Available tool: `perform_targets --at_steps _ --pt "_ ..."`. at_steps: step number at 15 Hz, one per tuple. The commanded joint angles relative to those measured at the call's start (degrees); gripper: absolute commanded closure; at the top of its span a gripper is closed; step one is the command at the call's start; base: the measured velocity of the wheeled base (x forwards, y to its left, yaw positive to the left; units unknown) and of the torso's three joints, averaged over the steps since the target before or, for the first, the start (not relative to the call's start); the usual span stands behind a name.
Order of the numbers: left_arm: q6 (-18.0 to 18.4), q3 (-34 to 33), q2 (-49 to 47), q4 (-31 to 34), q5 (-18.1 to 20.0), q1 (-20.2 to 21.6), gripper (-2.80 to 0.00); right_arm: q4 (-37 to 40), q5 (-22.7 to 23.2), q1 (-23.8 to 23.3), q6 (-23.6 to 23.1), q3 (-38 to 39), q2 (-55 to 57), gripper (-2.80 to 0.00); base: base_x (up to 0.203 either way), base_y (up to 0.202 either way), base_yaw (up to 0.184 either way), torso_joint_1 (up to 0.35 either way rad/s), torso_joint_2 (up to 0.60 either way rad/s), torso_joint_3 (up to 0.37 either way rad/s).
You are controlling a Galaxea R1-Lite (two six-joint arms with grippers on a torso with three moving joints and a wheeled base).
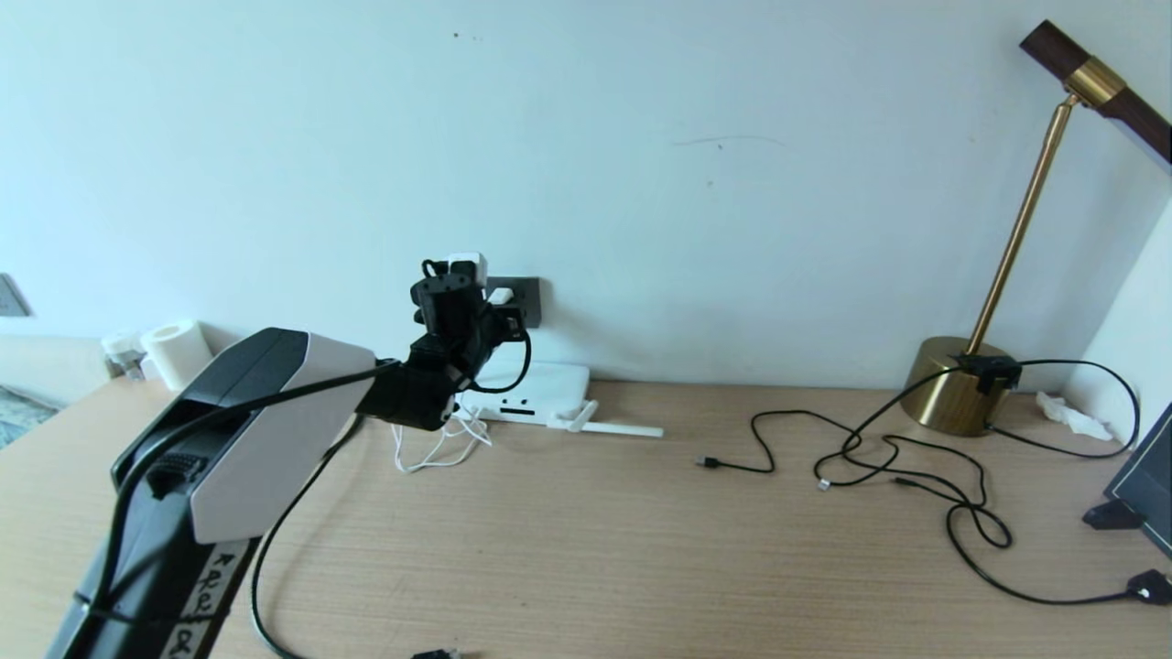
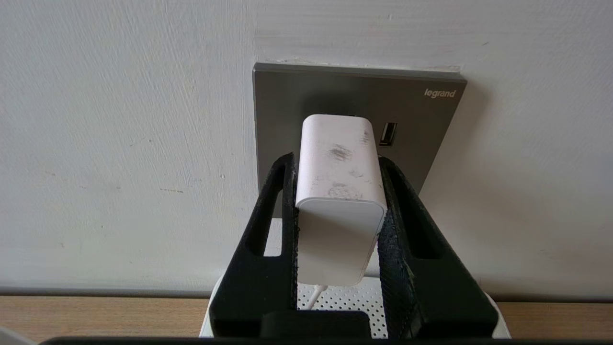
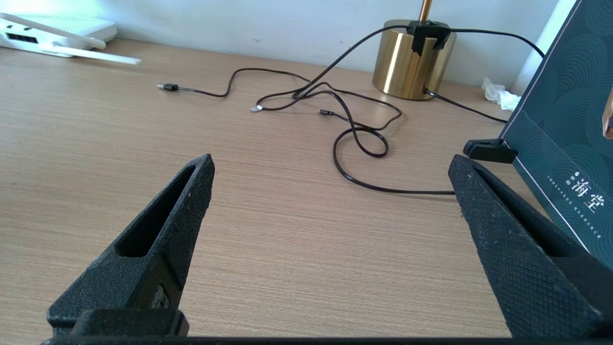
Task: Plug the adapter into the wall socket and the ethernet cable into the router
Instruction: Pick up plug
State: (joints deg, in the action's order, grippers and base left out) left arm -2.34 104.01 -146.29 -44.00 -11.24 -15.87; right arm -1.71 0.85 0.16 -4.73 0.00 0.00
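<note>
Pale wall, wooden desk (image 1: 586, 549), and all the action is up at the wall socket (image 2: 407, 110)! Left gripper (image 2: 337, 191) is clamped on the adapter (image 2: 337, 167), both fingers (image 2: 282, 201) squeezing its sides, its front end right at the grey plate. Looks pressed in or very nearly; I can't see the pins, so I won't call it seated yet. Its thin white cord (image 1: 439, 448) trails down onto the desk beside the router (image 1: 540, 394), which lies flat against the wall under the socket. Second half is untouched, I'd say: the ethernet cable (image 1: 275, 549) lies loose across the desk's near edge, plug nowhere near the router's ports. Right gripper (image 3: 330, 177) hovers low over the desk, jaws spread wide, holding nothing.
</note>
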Motion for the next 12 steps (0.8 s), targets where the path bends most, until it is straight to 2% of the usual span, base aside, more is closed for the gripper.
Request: perform_targets --at_steps 1,12 --pt "-0.03 -0.47 0.44 -0.39 -0.15 -0.04 0.00 -0.05 0.03 0.02 -0.02 0.62 0.00 -2.80 0.000 0.000 0.000 0.000 0.00 0.000" --pt "0.01 -6.98 3.18 -3.52 -0.36 0.00 0.00 -0.05 0.03 0.02 -0.02 0.62 0.09 -2.80 0.000 0.000 0.000 0.000 0.00 0.000"
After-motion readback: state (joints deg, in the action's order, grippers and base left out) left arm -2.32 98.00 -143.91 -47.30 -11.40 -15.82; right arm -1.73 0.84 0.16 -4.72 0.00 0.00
